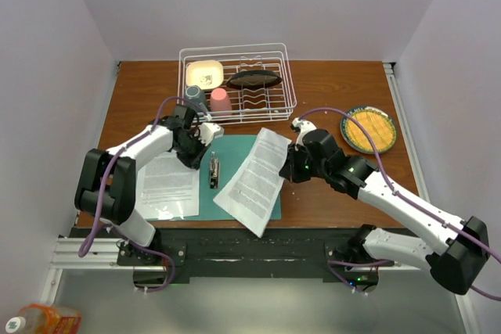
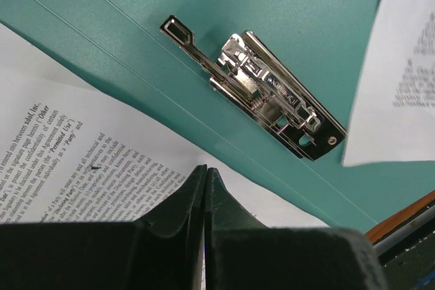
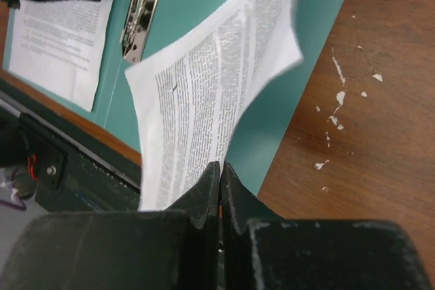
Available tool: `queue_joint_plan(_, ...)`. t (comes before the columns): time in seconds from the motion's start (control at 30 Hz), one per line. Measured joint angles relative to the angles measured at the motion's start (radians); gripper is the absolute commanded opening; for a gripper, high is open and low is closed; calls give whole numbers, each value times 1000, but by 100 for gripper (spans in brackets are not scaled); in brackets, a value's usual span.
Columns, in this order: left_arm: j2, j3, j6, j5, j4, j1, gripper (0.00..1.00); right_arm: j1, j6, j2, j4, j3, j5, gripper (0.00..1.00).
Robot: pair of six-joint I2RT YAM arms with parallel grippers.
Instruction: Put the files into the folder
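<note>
At centre frame on the surface, I note the folder lying open, metal clip at its spine. My right hand is pinched on the edge of the lifted sheet, which is tilted over the folder's right half. My left hand has its fingers pressed together above the flat sheet at lower left.

Robotics lab test cell: plain white walls enclose a wooden table; mounting rail along its 6 o'clock edge.
</note>
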Motion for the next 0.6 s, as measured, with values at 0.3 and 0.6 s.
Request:
queue_joint_plan(0.3,15,0,0,0,24,0,5,0,-44,75,27,-29,-127,0)
queue_joint_plan(0.6,15,0,16,12,27,0,5,-13,-102,353,99,14,-138,0)
